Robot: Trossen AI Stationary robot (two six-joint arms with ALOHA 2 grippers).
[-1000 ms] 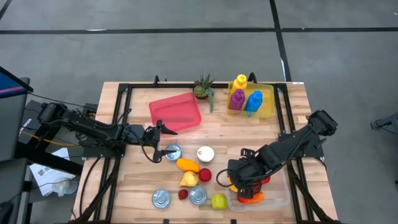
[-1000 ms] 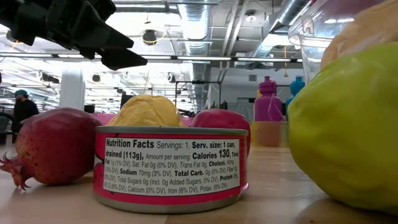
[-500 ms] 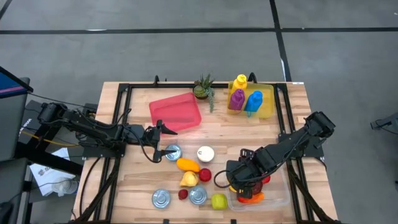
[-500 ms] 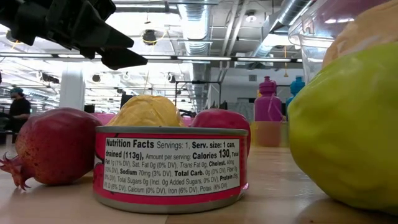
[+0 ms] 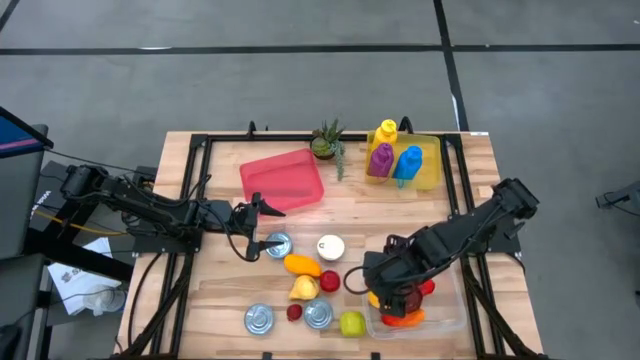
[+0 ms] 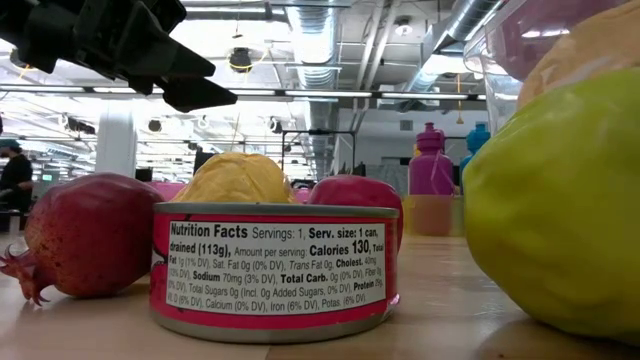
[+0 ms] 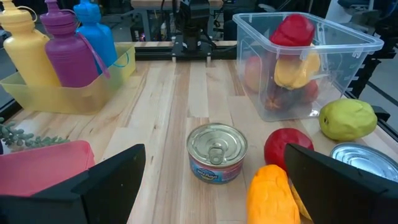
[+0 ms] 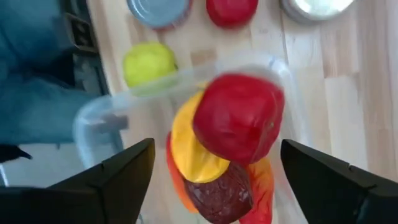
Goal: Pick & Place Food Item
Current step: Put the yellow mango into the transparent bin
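Note:
My right gripper point(image 5: 385, 288) hovers open over the near-left part of the clear plastic container point(image 5: 447, 318). In the right wrist view its fingers stand wide apart above the container point(image 8: 93, 118). A red food item point(image 8: 239, 118) lies there on top of yellow point(image 8: 189, 155) and dark red pieces. My left gripper point(image 5: 270, 226) is open, above the table between the pink tray and a can point(image 7: 216, 152). An orange fruit point(image 5: 302, 265), a red one point(image 5: 329, 281) and a green one point(image 5: 351, 323) rest on the table.
Several cans point(image 5: 259, 319) and a small pomegranate point(image 5: 294, 312) sit near the table's near edge. A pink tray point(image 5: 282, 180), a potted plant point(image 5: 326, 142) and a yellow bin with three bottles point(image 5: 405, 163) stand at the far side. A person shows far off point(image 6: 15, 175).
In the low view a red shape now shows at the top of the clear container, where the wall was clear before. My right gripper has shifted slightly over the container. My left arm has kept still.

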